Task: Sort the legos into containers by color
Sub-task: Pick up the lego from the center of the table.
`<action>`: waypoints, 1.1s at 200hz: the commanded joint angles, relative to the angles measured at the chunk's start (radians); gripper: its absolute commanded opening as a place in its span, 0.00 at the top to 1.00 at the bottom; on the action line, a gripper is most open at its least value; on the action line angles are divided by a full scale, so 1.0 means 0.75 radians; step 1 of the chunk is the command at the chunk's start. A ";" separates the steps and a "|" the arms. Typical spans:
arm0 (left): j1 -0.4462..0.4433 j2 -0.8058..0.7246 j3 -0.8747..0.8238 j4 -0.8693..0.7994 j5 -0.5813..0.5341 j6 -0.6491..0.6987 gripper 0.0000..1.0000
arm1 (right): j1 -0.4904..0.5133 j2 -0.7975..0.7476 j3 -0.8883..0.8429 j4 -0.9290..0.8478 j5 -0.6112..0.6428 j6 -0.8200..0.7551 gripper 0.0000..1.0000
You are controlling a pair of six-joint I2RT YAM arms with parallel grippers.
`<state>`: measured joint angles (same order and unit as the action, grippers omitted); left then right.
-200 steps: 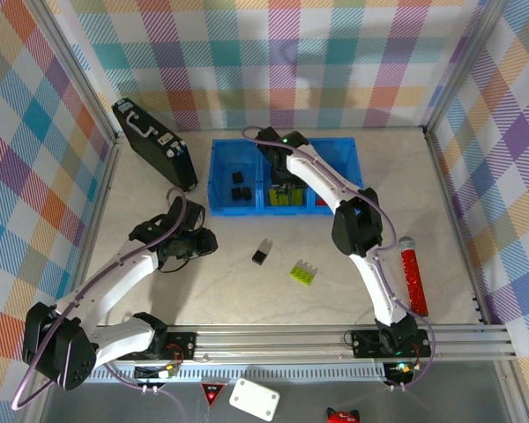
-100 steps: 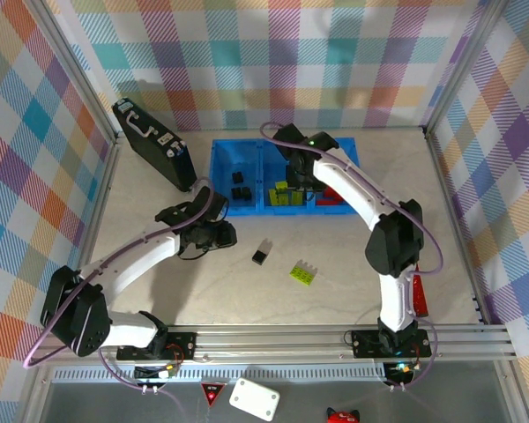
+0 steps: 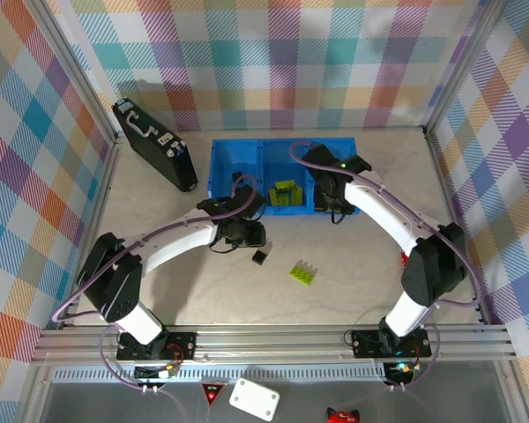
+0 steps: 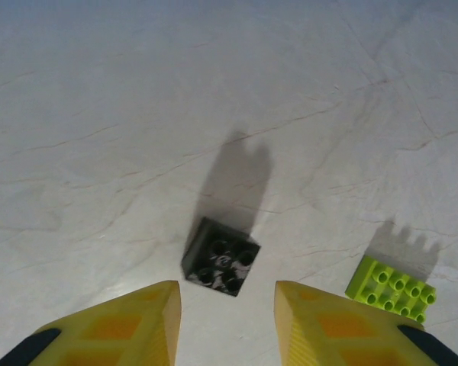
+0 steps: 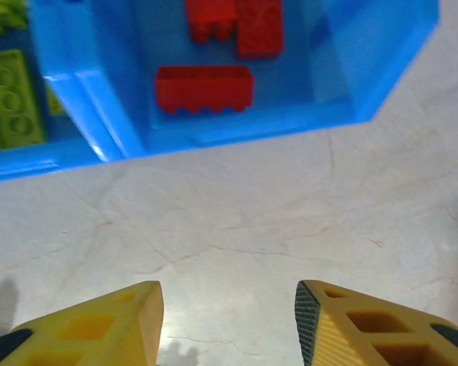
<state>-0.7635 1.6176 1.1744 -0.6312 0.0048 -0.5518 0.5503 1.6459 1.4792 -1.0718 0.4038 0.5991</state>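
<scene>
A pale, marbled bench (image 3: 353, 282) carries a blue tray (image 3: 222, 163) of three open compartments at its far side, with a black case (image 3: 154, 144) lying off to the tray's left. The sorting looks almost finished. The middle compartment holds a cluster of lime legos (image 3: 285, 192), and the right wrist camera shows red legos (image 5: 204, 88) resting in the right-hand compartment, so each colour has its own bin.

Two bricks lie loose on the bench in front of the tray. A black lego (image 4: 220, 266) sits studs up, and a lime lego (image 4: 391, 286) lies near it, apart and farther to the right.

The left gripper (image 4: 225, 320) hangs low over the bench with its yellow fingers parted and nothing between them. The black lego lies just ahead of the gap, lined up with it. This suggests the arm is poised to drop onto that brick and close, most likely to carry it to the left compartment.

The right gripper (image 5: 229, 320) is also spread and empty. It hovers over bare bench just in front of the tray's right-hand compartment, which fits an arm that has no load and stays out of the left arm's way.

The lime lego rests untouched, well within either arm's reach.
</scene>
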 commanded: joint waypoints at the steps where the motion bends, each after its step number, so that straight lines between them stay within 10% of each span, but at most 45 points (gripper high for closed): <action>1: -0.070 0.086 0.101 -0.092 -0.088 0.095 0.61 | -0.029 -0.095 -0.110 0.030 0.001 0.045 0.49; 92: -0.148 0.250 0.236 -0.318 -0.134 0.527 0.52 | -0.096 -0.315 -0.406 0.047 0.024 0.025 0.49; 220: -0.060 0.384 0.242 -0.318 -0.042 0.482 0.50 | -0.100 -0.290 -0.389 0.046 -0.015 0.025 0.49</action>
<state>-0.8211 1.8900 1.3396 -0.8398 -0.0425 -0.1860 0.4831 1.4185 1.1648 -1.0321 0.4000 0.6170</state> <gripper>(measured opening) 0.505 0.509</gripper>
